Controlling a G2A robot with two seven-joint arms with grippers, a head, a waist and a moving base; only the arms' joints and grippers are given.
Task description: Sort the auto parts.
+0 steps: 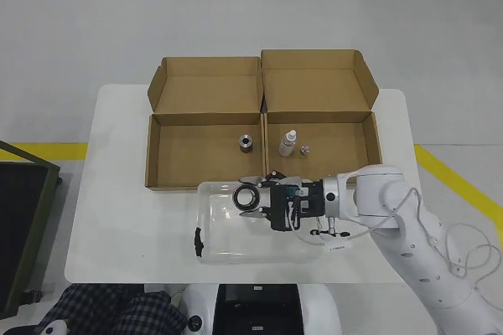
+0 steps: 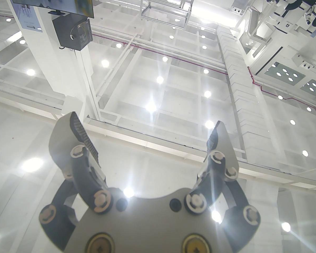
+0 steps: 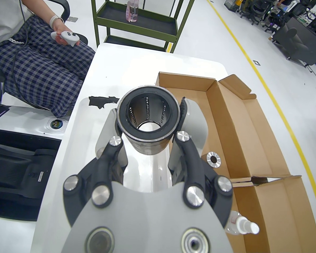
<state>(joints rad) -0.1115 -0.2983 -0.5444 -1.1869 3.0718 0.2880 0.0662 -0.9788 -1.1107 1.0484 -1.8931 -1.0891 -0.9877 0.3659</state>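
1. Bearing [image 1: 246, 197]: hollow metal cyl. w/ black end ring, open end facing up. Held over the far-left part of the bin [image 1: 235, 243]. It doesn't touch the bin.
2. Right pincer [image 1: 250, 198]: narrow, closed on the bearing. In the wrist view one finger [image 3: 193, 122] presses each side of the cyl., and rows of balls show inside the bore. The arm comes in from the tabletop's right side, wrist lying over the bin.
3. Bin: clear plastic, at the middle of the near edge of the tabletop [image 1: 109, 218], long side along that edge. Black tape [image 1: 199, 240] on its left end.
4. Left box [image 1: 193, 155]: open cardboard, just beyond the bin toward the far edge, lid folded back. One bushing [image 1: 246, 142] stands inside, near the wall shared w/ the right box.
5. Right box [image 1: 344, 142]: same type, touching the left box side by side, lid back too. Holds a small white bottle [image 1: 288, 142] standing upright and a small metal part [image 1: 304, 150] just beside it, both in the box's left half.
6. Left pincer [image 2: 144, 122]: wide open, ribbed pads facing each other, pointing up at the ceiling [image 2: 173, 67].
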